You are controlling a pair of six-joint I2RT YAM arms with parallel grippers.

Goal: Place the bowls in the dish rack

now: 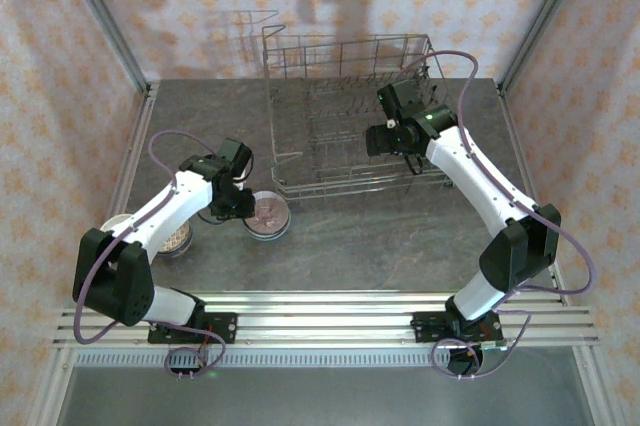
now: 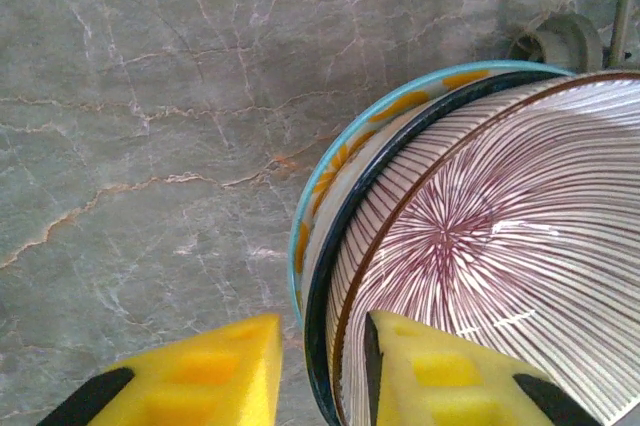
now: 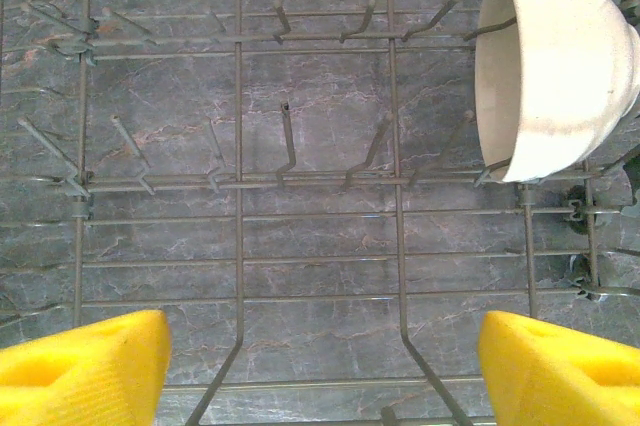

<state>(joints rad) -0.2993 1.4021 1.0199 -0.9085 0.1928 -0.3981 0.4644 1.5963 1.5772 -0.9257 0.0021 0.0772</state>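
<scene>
The one being gone for is the purple-striped bowl (image 2: 480,246), top of a nested stack. Under it sits a dark-rimmed bowl (image 2: 318,326) and under that a blue-and-orange bowl (image 2: 335,166), all on the grey desk (image 2: 150,146). The left pincer (image 2: 322,356) is astride the near rims, with one yellow finger (image 2: 220,371) outside the stack on its left and the other inside the striped bowl on its right. The fingers are part-way apart. A sliver of desk seems to show between the outer one and the rim, so to my eye nothing is pinched yet. Behind that pincer, tucked under its arm, more bowls (image 1: 178,238) wait on the desk.

The right pincer (image 3: 320,356) has its fingers spread wide and holds nothing. The dish rack (image 3: 238,246) lies directly beneath it. One cream bowl (image 3: 555,76) stands on edge between the tines, ahead of it and off to its right. The tine rows straight ahead and to its left look free.

I'd call this the pick-up of the next bowl. The left pincer needs to close on the rim, and since several rims sit between its fingers, the lift may bring up more than one bowl. Then comes the carry across to the rack, where the bowl should be tipped on edge into a free slot.
</scene>
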